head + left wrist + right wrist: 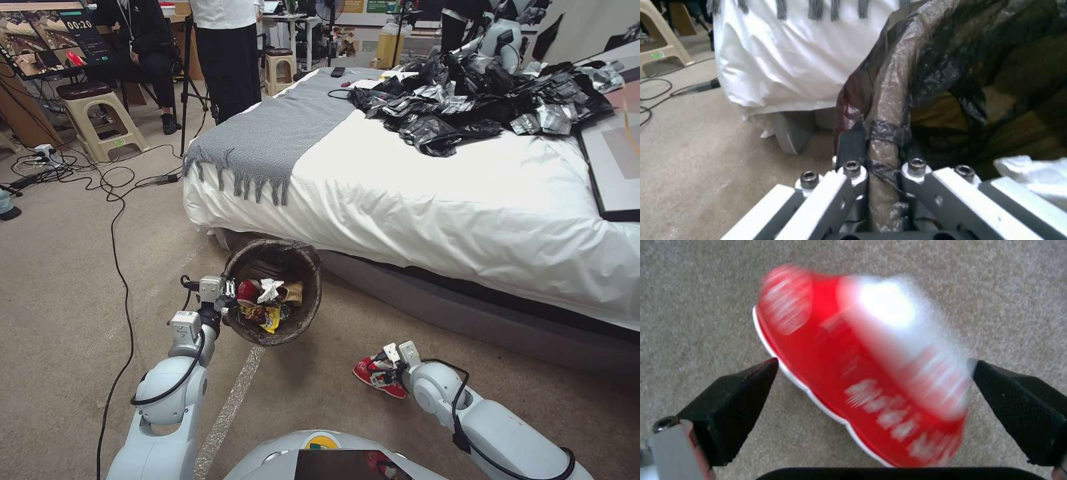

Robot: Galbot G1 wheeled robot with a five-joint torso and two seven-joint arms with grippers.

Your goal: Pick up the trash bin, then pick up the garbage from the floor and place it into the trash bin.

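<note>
Head view gives us the layout: our left tool (230, 291) is clamped on the bagged rim of the trash bin (303, 267), holding it tipped at centre frame with wrappers already inside, while at lower right our right tool (389, 363) sits over a red-and-white packet (375, 379) on the carpet. From the right wrist we see the fingers (740, 400) spread wide, one on each side of the packet, gripping nothing yet. Its long axis looks to run slantwise across the gap, and we judge that skew decides the squeeze.
</note>
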